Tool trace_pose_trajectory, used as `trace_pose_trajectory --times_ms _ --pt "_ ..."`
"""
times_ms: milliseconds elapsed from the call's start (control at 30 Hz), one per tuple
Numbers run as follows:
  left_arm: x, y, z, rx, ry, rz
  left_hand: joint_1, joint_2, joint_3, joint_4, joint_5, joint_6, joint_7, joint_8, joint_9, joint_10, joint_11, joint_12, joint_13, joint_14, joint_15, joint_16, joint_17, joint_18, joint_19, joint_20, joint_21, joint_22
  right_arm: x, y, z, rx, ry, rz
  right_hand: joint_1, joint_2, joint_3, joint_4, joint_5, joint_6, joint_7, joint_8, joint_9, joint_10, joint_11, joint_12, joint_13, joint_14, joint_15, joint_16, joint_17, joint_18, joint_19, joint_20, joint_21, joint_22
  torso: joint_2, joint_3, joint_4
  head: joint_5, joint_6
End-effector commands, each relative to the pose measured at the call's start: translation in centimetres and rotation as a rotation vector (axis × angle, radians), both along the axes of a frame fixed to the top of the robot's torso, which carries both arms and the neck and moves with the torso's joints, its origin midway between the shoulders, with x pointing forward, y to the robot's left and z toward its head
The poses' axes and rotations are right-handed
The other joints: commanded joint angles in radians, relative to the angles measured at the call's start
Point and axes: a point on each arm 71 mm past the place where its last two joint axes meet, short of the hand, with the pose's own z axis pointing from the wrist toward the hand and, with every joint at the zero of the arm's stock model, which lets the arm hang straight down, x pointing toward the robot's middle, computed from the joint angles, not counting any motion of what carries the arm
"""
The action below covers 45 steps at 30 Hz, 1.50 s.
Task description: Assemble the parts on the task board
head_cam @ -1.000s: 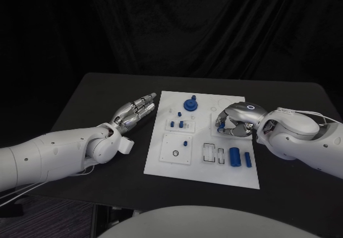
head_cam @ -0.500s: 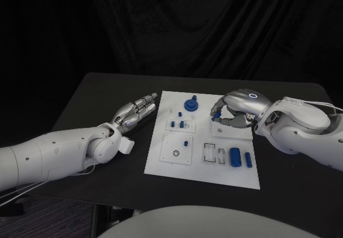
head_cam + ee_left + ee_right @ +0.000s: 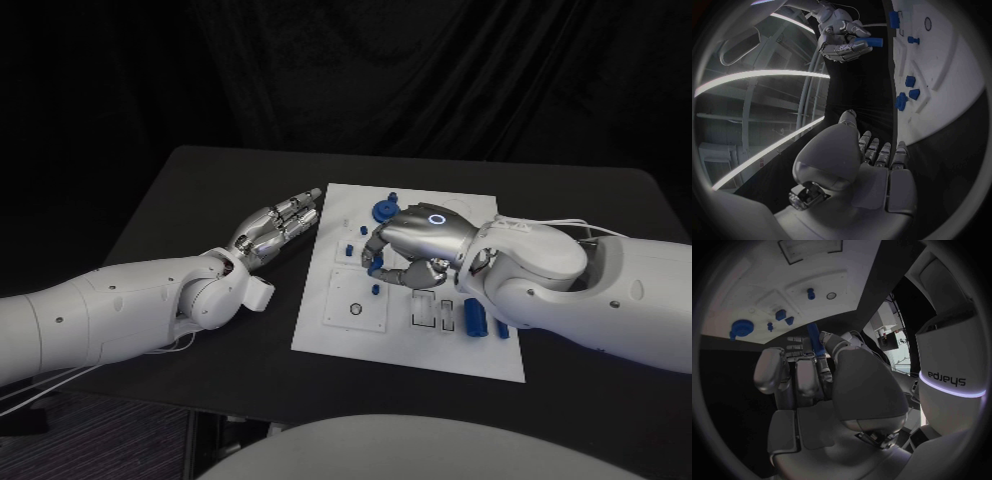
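The right hand (image 3: 411, 252) hangs over the middle of the white board (image 3: 343, 338), its fingers (image 3: 798, 371) curled around a slim blue peg (image 3: 815, 342). In the right wrist view the peg stands up out of the grip, pinched between thumb and fingers, its free end aimed toward the board. The left hand (image 3: 274, 225) hovers above the black table (image 3: 188, 190) just beside the board's edge, fingers straight and close together, holding nothing.

The step in hand looks like carrying the peg to its seat. Beyond the right hand's fingertips, on the board, sit a blue knob (image 3: 384, 211) and several small blue blocks (image 3: 781, 315); nearer the wrist lie a blue cylinder (image 3: 473, 315) and a thinner blue bar (image 3: 500, 322) beside open slots (image 3: 421, 309). Which hole the peg is meant for cannot be told.

The next move probably calls for lining the peg upright over its hole, lowering it straight and letting go only once it sits.
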Motion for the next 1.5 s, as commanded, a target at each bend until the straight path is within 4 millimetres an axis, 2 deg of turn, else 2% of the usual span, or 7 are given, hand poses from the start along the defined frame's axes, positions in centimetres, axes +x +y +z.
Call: trace_pose_trajectory --times_ms 33,233,567,633,733,1500 --pt "-0.2 -0.2 1.0 -0.071 -0.121 0.006 0.012 -0.004 0.005 -0.002 0.006 0.013 0.001 0.004 0.002 0.007 0.004 0.008 0.002 -0.002 -0.005 -0.004 -0.001 0.019 -0.001 0.001 0.000 -0.001 -0.3 0.9 -1.3 -0.085 0.004 0.039 -0.004 0.006 0.012 -0.005 -0.003 -0.013 0.000 0.000 0.002 0.010 -0.010 0.004 0.082 0.004 -0.004 -0.002 -0.003 -0.007 0.002 -0.005 0.001 0.149 0.002 0.0017 0.0004 0.002 0.000" --pt "-0.2 -0.1 1.0 -0.070 -0.124 0.009 0.012 -0.004 0.005 -0.002 0.005 0.014 0.001 0.004 0.002 0.007 0.004 0.008 0.002 -0.002 -0.006 -0.004 -0.001 0.020 -0.001 0.000 0.000 -0.001 -0.6 2.4 -2.9 -0.118 0.035 0.064 -0.005 0.006 0.013 -0.006 -0.003 -0.015 0.000 -0.001 0.002 0.010 -0.010 0.004 0.083 0.003 -0.003 -0.003 -0.006 -0.006 0.001 -0.005 -0.002 0.148 0.000 -0.0015 0.0030 0.003 0.000" --pt "0.0 -0.3 0.9 -0.070 -0.118 0.004 0.013 -0.003 0.006 -0.001 0.007 0.009 0.001 0.003 0.001 0.006 0.005 0.007 0.002 -0.002 -0.007 -0.004 -0.001 0.020 -0.001 -0.001 0.000 -0.001 -1.4 3.9 -4.4 -0.127 0.069 0.099 -0.004 0.006 0.016 -0.008 -0.003 -0.019 0.001 -0.002 0.003 0.010 -0.010 0.005 0.085 0.003 -0.003 -0.004 -0.006 -0.006 0.001 -0.005 -0.002 0.148 0.002 0.0002 0.0016 0.003 0.000" --pt "0.0 -0.3 0.9 -0.070 -0.117 0.002 0.014 -0.002 0.007 -0.002 0.007 0.009 0.002 0.003 0.001 0.005 0.006 0.006 0.001 -0.002 -0.007 -0.004 -0.001 0.021 -0.001 -0.001 0.000 -0.001 -1.5 4.0 -4.6 -0.130 0.074 0.100 -0.004 0.006 0.016 -0.008 -0.003 -0.019 0.001 -0.002 0.003 0.010 -0.010 0.005 0.085 0.003 -0.003 -0.004 -0.006 -0.006 0.001 -0.005 -0.002 0.148 0.003 0.0018 -0.0003 0.007 0.000" --pt "0.0 -0.3 0.9 -0.070 -0.115 0.001 0.014 -0.002 0.007 -0.002 0.007 0.009 0.002 0.003 0.001 0.005 0.006 0.006 0.001 -0.002 -0.007 -0.004 -0.001 0.021 -0.001 -0.001 0.000 -0.001 -1.6 4.0 -4.9 -0.136 0.082 0.098 -0.004 0.006 0.017 -0.009 -0.003 -0.020 0.001 -0.002 0.004 0.011 -0.010 0.006 0.086 0.003 -0.003 -0.004 -0.006 -0.006 0.000 -0.005 -0.004 0.147 0.003 0.0021 -0.0009 0.009 0.000" --pt "-0.1 -0.4 0.5 -0.075 -0.098 -0.013 0.023 0.004 0.014 -0.004 0.010 0.001 0.004 0.001 0.000 0.002 0.010 0.005 0.001 -0.002 0.004 -0.004 -0.001 0.020 0.000 0.006 0.001 0.001 -1.4 3.8 -5.8 -0.142 0.096 0.083 0.000 0.005 0.022 -0.015 -0.002 -0.022 0.001 -0.002 0.006 0.012 -0.011 0.008 0.088 0.003 -0.004 -0.004 -0.006 -0.006 0.000 -0.006 -0.003 0.148 0.001 0.0009 0.0002 0.013 0.000"
